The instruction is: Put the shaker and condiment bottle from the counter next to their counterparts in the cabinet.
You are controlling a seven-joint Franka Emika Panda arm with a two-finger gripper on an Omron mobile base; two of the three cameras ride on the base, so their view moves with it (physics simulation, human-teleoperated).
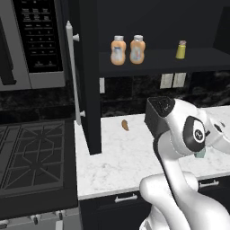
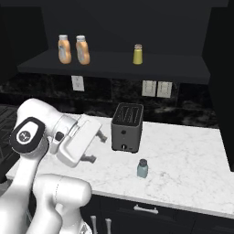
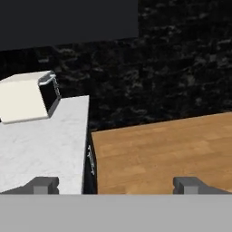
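Near the counter edge, the shaker.

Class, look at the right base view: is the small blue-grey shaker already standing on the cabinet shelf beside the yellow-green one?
No, the blue-grey shaker stands on the counter in front of the toaster.

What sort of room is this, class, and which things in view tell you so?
Most likely a home kitchen, and a rendered one. A stove sits beside a marble counter, a microwave hangs above it, and a toaster stands on the counter below an open cabinet holding condiment bottles.
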